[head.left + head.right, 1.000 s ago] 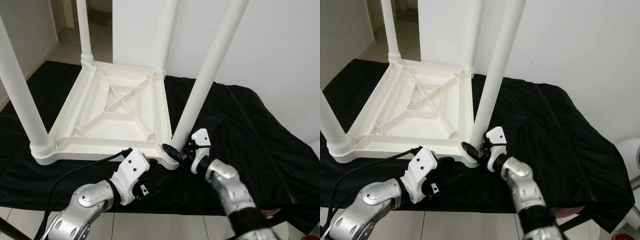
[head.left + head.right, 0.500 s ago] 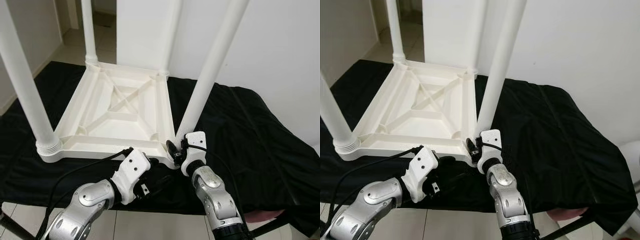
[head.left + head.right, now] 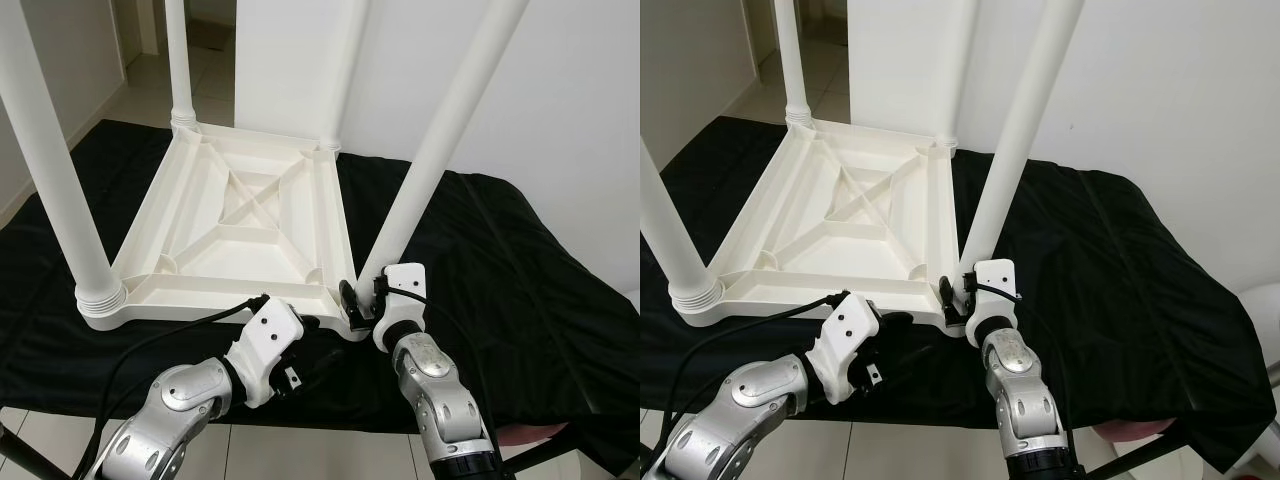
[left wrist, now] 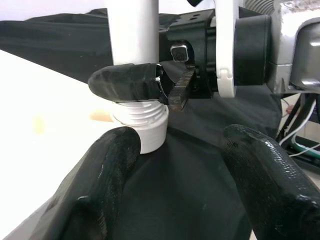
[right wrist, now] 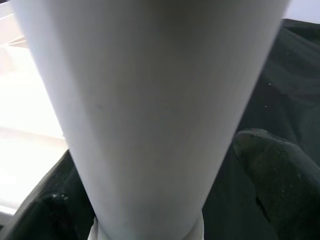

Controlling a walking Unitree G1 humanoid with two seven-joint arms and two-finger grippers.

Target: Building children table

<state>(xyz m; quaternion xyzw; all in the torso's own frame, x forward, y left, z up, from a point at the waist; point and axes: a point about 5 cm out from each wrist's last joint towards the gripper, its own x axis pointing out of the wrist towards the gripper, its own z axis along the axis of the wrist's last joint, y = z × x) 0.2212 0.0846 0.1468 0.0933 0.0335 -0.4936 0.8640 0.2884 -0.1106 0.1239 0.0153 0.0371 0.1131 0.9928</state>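
The white children's table (image 3: 240,215) lies upside down on a black cloth (image 3: 500,270), its legs pointing up. My right gripper (image 3: 362,298) is at the base of the near right leg (image 3: 430,160), open around it just above the threaded collar (image 4: 142,122). In the left wrist view one of its fingers (image 4: 125,82) lies across that leg. The leg (image 5: 150,110) passes between the dark fingers in the right wrist view. My left gripper (image 3: 318,355) hovers low over the cloth in front of the table's near edge, open and empty, aimed at the same corner.
The near left leg (image 3: 55,170) and the two far legs (image 3: 180,60) stand tall around the tabletop. A white wall (image 3: 560,100) rises behind. The cloth's front edge drops to the tiled floor (image 3: 330,455) close to my arms.
My right forearm has swung in from the right to stand straight in front of the leg's base, gripper staying around the leg. The camera shifted slightly. My left arm has held still.
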